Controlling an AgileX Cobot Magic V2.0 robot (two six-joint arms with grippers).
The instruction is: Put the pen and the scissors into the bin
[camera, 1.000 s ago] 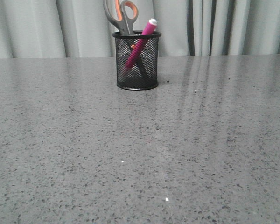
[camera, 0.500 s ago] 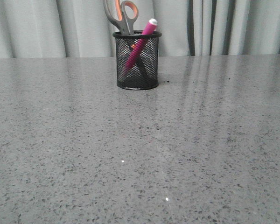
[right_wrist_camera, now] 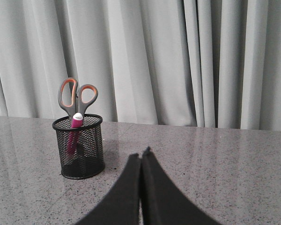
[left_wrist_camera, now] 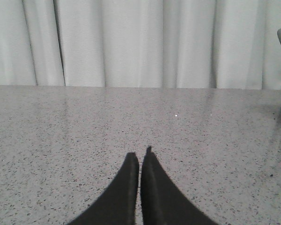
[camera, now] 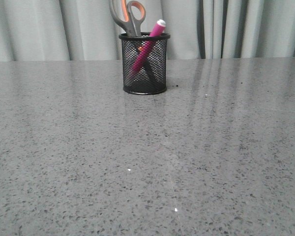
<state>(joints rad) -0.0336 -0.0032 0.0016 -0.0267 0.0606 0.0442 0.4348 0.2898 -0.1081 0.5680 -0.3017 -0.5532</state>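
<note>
Pen [camera: 150, 45] and scissors [camera: 129, 17] standing in bin [camera: 144, 64]; looks done (probably). Left gripper [left_wrist_camera: 140, 157], right gripper [right_wrist_camera: 141, 155] pressed together, empty. Next: nothing but parking.

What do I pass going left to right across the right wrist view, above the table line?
Scissors handles sticking up from the bin, with the pen inside → bare curtain.

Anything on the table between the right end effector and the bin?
Nothing. In the right wrist view, only bare speckled table lies between the shut right end effector and the bin, which already holds the scissors and pen.
</note>
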